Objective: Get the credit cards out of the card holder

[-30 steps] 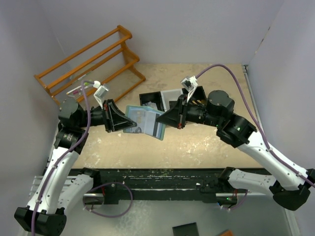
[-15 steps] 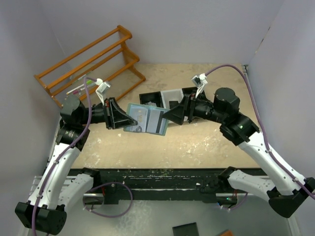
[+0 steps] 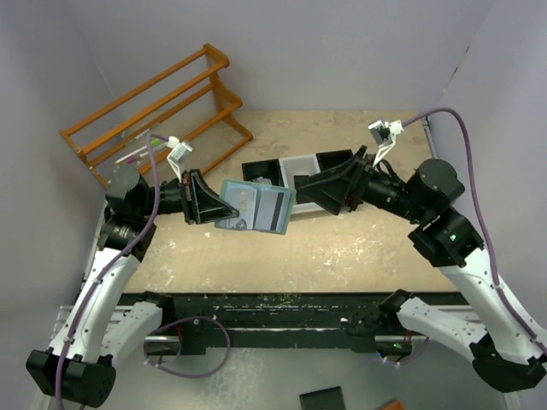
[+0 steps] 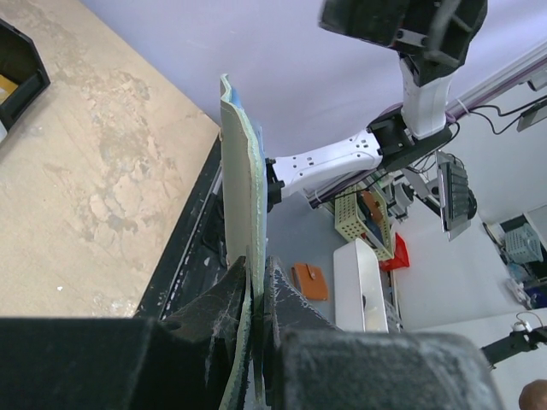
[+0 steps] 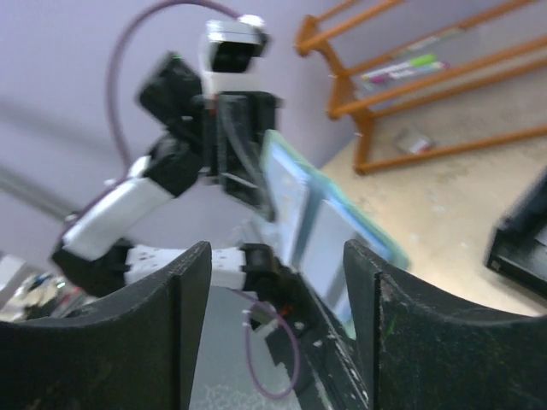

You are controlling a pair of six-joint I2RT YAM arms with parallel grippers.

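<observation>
Left hand [image 3: 224, 208] is clamped on one edge of the card holder [image 3: 248, 205], holding it open in the air above the surface [image 3: 342, 248], between the arms. Right hand [image 3: 299, 188] has its fingers apart and empty, near the holder's free edge.

Holder is teal-green outside, pale blue inside, slightly bowed edge-on. It looks soft and I expect flex under pull.

Credit cards [image 3: 275, 210] are grey, one dark-striped, sitting in the slots. Probably light, stiff, slick. I'd pinch an exposed card edge across both faces.
</observation>
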